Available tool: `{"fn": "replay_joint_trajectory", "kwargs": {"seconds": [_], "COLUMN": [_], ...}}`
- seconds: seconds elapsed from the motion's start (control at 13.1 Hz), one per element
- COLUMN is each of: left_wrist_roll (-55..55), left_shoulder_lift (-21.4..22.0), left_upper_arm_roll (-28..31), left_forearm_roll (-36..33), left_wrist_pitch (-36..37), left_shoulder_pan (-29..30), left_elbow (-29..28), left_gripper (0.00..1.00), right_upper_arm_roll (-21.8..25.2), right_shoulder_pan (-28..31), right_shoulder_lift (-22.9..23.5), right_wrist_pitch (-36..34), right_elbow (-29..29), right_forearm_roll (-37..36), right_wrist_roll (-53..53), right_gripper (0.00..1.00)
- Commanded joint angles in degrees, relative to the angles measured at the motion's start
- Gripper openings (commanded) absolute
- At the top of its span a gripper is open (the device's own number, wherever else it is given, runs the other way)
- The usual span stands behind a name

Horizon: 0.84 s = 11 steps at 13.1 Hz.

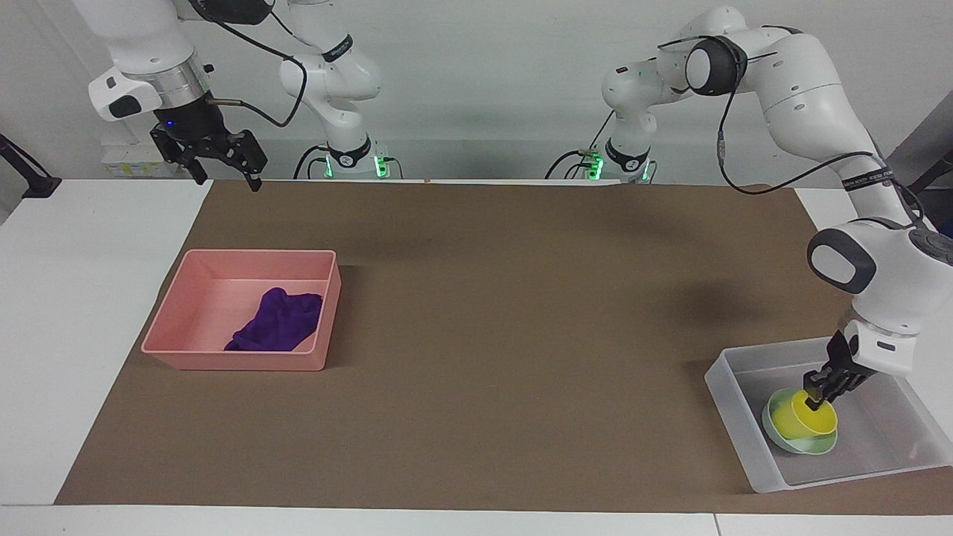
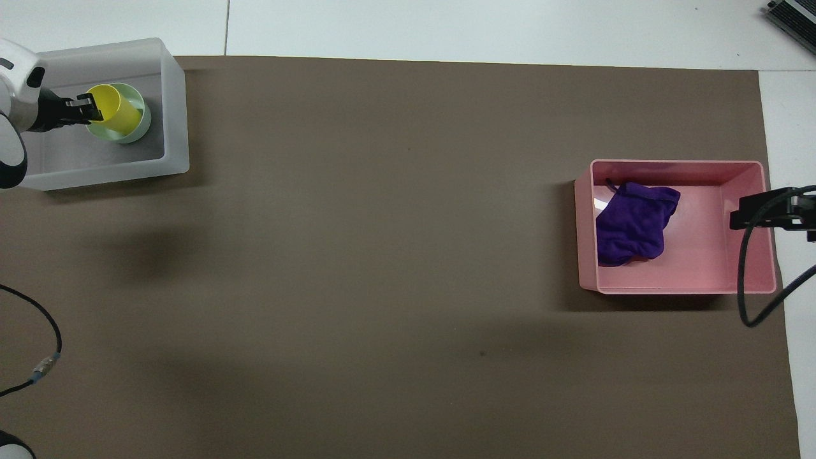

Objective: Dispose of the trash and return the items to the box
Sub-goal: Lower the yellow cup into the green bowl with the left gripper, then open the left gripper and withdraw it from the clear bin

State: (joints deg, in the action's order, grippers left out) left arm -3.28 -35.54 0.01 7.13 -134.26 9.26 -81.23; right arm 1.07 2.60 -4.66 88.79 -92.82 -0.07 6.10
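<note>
One brown mat (image 1: pixel 506 335); pale wall (image 1: pixel 484 67).

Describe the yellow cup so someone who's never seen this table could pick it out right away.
Look at the clear tray at the left arm's end of the table. In it, the yellow cup sits tilted in a mint bowl, with the left gripper on its rim. It is the only yellow thing there.
</note>
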Motion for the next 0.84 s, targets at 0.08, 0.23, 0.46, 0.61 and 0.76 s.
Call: {"fn": "replay_joint_trajectory", "kwargs": {"seconds": [0.08,0.23,0.46,0.61,0.76], "left_wrist_roll": [-7.59,-13.75,-14.04,-13.86,-13.77], "left_shoulder_lift": [6.08,11.17,21.35,26.29,30.51], "left_upper_arm_roll": [0.43,0.52,0.61,0.52,0.52], "left_forearm_roll": [0.08,0.08,-0.36,-4.64,-5.11], "left_wrist_pitch": [0.92,2.07,2.16,3.03,10.73], "left_shoulder_pan": [-2.32,-3.19,-6.53,-8.55,-9.78], "left_elbow": [-3.49,-7.16,-17.7,-22.12,-22.22], "left_gripper": [1.0,1.0,1.0,1.0,1.0], "right_upper_arm_roll": [-0.28,-0.28,-0.1,-0.1,-0.1], "right_shoulder_pan": [0.3,0.3,0.82,0.74,0.47], "right_shoulder_lift": [-1.49,-1.32,-0.61,-0.87,-1.23], "right_wrist_pitch": [-0.2,-0.37,-0.9,-0.64,-0.37], "right_elbow": [-1.49,-1.23,-0.26,-0.7,-1.31], "right_forearm_roll": [-0.29,0.5,1.82,1.65,1.39], "right_wrist_roll": [-0.65,-0.21,1.28,1.72,1.37], "right_gripper": [1.0,1.0,1.0,1.0,1.0]}}
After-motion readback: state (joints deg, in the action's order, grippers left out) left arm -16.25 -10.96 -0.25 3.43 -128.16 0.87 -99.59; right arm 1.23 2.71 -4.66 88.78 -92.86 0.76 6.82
